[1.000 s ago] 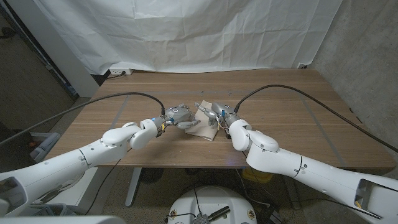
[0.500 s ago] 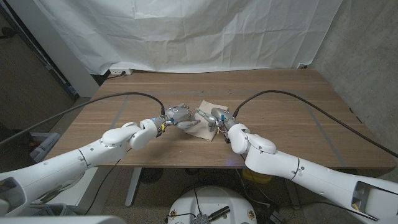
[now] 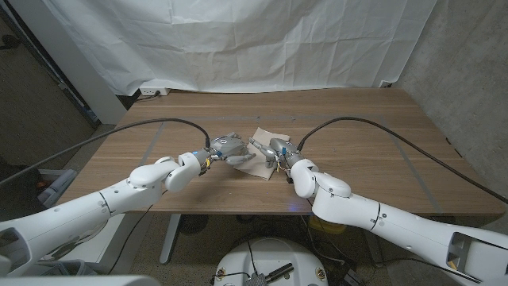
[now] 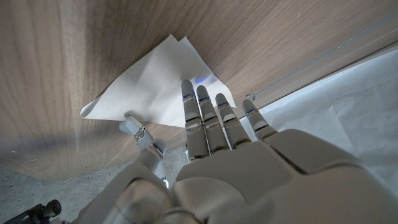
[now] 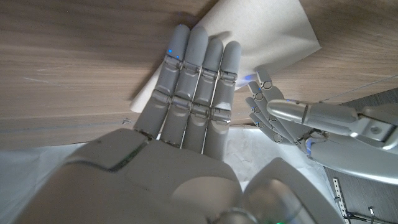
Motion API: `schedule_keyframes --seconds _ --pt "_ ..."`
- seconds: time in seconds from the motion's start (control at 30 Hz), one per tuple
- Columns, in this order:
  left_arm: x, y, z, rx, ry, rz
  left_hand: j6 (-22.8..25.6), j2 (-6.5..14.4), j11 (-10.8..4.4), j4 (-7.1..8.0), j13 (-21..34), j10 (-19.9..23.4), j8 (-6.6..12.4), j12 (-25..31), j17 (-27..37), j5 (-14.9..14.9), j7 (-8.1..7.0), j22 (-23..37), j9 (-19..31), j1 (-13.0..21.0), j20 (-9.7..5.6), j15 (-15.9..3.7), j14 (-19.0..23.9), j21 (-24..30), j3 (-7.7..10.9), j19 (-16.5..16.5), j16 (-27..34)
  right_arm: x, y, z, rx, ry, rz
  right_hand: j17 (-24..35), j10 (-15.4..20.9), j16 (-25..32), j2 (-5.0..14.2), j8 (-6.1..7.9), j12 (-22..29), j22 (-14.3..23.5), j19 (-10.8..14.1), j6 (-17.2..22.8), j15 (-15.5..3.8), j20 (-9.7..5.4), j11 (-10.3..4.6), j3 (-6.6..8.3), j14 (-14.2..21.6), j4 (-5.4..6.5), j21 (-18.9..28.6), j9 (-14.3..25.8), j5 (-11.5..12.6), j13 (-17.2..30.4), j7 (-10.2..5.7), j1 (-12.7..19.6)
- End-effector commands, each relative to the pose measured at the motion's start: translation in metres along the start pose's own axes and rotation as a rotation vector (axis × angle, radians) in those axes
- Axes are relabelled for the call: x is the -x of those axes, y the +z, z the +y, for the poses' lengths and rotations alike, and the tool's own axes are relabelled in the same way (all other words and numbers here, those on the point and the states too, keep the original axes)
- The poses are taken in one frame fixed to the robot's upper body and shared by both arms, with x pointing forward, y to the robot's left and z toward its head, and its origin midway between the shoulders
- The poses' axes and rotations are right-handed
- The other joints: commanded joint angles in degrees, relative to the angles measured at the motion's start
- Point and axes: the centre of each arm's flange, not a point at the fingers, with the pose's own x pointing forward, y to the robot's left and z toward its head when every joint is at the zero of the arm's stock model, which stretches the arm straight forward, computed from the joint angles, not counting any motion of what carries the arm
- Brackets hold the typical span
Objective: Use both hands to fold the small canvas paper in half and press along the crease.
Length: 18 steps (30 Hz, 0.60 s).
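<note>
In the head view, the paper [image 3: 265, 151] lay folded near the middle of the table [image 3: 357, 159], with the left hand [image 3: 230, 148] and right hand [image 3: 274, 151] meeting over it. The left wrist view showed straight fingers [image 4: 211, 118] pressed on the paper [image 4: 152, 87], holding nothing. The right wrist view showed flat fingers [image 5: 199, 68] covering the paper [image 5: 273, 37], gripping nothing.

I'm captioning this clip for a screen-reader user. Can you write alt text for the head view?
Two white robot arms reach in from the bottom corners and meet mid-table, where the left hand and right hand press on a small folded canvas paper. The wooden table stands before a white sheet backdrop.
</note>
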Motion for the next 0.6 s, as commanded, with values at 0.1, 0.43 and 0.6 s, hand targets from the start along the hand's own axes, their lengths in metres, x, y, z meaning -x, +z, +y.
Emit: schedule_keyframes --seconds 0.1,0.43,0.6 --pt "0.003 0.002 -0.002 0.001 0.005 0.000 0.0 4.5 0.12 0.03 0.1 -0.1 -0.02 -0.2 0.0 0.4 -0.04 0.0 0.0 -0.1 0.16 -2.86 0.4 0.0 -0.12 -0.1 -0.3 0.008 -0.001 -0.026 -0.015 -0.109 -0.004 0.2 -0.6 0.0 0.38 -0.18 -0.3 0.1 -0.3 -0.3 -0.06 0.23 0.11 -0.42 -0.7 0.09 -0.1 0.4 0.2 0.3 -0.02 -0.1" --pt "0.008 -0.001 0.006 0.067 0.079 0.018 -1.8 4.4 0.81 -0.10 0.1 -1.5 -0.63 -0.7 0.0 0.4 -0.38 0.0 0.0 0.0 0.36 -2.81 0.3 0.2 -0.07 0.4 -0.4 0.012 -0.006 -0.046 -0.115 -0.200 -0.030 0.1 -4.9 -1.9 0.50 -1.51 -1.9 0.0 -3.9 -4.7 0.66 1.05 0.65 0.04 -4.4 -0.67 -1.5 1.3 0.3 1.1 -0.18 1.3" --pt "0.007 -0.004 0.006 0.166 0.111 0.016 -9.0 5.2 1.74 -0.04 0.3 -5.5 -1.78 -1.8 0.1 0.5 -0.84 0.0 0.1 0.3 1.16 -1.32 -0.7 0.7 0.66 1.8 -0.6 0.011 -0.009 -0.052 -0.164 -0.227 -0.044 -0.7 -10.1 -4.9 2.69 -3.53 -4.4 -0.2 -8.2 -9.5 1.20 1.78 0.08 3.18 -9.9 -3.38 -3.6 0.9 0.0 0.9 -0.93 6.7"
